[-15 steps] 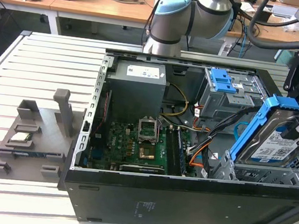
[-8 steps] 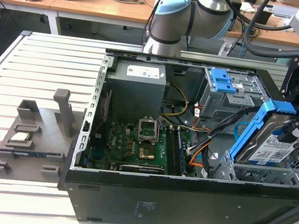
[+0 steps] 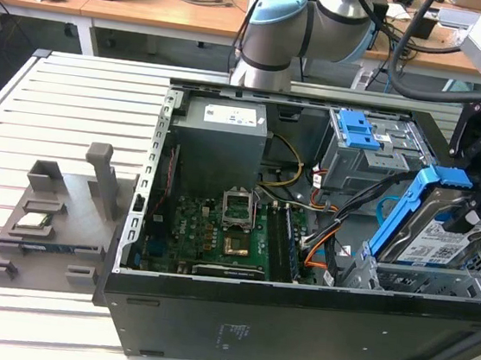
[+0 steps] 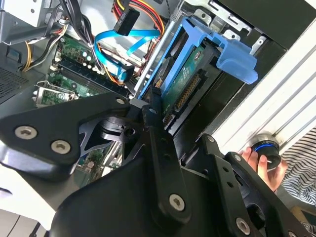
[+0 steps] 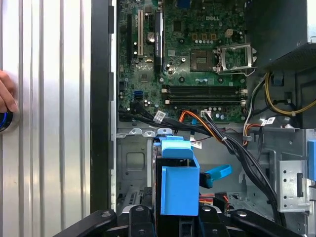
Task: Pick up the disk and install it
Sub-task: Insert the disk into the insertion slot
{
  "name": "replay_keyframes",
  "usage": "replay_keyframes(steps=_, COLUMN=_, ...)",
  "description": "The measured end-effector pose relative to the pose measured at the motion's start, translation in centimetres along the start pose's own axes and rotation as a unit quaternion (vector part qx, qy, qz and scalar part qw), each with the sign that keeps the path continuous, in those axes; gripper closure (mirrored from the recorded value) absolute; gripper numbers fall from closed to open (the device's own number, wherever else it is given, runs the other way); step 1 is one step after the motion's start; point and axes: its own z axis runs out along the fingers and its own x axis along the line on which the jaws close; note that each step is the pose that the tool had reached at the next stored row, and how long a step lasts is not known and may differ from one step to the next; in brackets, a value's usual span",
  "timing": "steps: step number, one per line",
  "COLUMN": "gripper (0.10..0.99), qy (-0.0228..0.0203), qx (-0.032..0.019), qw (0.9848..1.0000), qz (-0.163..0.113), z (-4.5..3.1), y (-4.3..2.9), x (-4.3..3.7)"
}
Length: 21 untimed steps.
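The disk (image 3: 430,232) is being pinched by the claw (image 3: 471,215) at the exterior view's right end of the open case (image 3: 293,325). It is being held on edge and tilted, label side facing the near right. Its lower end is being kept down in or just at the metal cage (image 3: 464,279) at the near right corner of the case; whether it is touching the cage cannot be told. The blue rail is being shown along its left and top edges.

In the second wrist view the black fingers (image 4: 154,118) are being pressed against the disk (image 4: 190,94), with the green board side and connector facing the camera. In the first wrist view the blue rail end of the disk (image 5: 178,185) is being framed by claw links on both sides, above the cage floor.

The case is being carried on its side on a slatted worktop (image 3: 67,99). Inside, the motherboard (image 3: 217,229) is being shown at the near left and the grey power supply (image 3: 223,143) at the far left. Orange cables (image 3: 320,241) are being run between the board and the cage. A second bay with a blue latch (image 3: 358,128) is being shown at the far right.

A grey fixture (image 3: 52,228) with a chip (image 3: 33,221) is being kept on the worktop left of the case, well apart from the claw.

A hand (image 4: 256,160) is being rested on a blue-ringed button (image 4: 264,148) on the worktop beside the case.
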Motion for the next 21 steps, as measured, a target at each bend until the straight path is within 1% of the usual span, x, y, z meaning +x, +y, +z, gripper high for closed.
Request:
replay_keyframes(steps=1, gripper=0.729, qy=0.0, qx=0.0, qw=1.0, qz=0.0, z=0.19, y=-0.01, x=0.0)
replay_keyframes(steps=5, gripper=0.729, qy=0.0, qx=0.0, qw=1.0, qz=0.0, z=0.52, y=-0.02, x=0.01)
replay_keyframes(steps=8, gripper=0.729, qy=0.0, qx=0.0, qw=1.0, qz=0.0, z=1.06, y=-0.04, x=0.01)
replay_keyframes(steps=12, gripper=0.729, qy=0.0, qx=0.0, qw=1.0, qz=0.0, z=1.46, y=-0.06, x=0.02)
replay_keyframes(steps=19, gripper=0.729, qy=-0.0001, qx=0.0, qw=1.0, qz=0.0, z=1.5, y=-0.06, x=0.02)
replay_keyframes(steps=20, gripper=0.718, qy=0.0001, qx=0.0, qw=1.0, qz=0.0, z=1.49, y=-0.06, x=0.02)
replay_keyframes(steps=21, gripper=0.655, qy=0.0001, qx=0.0, qw=1.0, qz=0.0, z=1.49, y=-0.06, x=0.02)
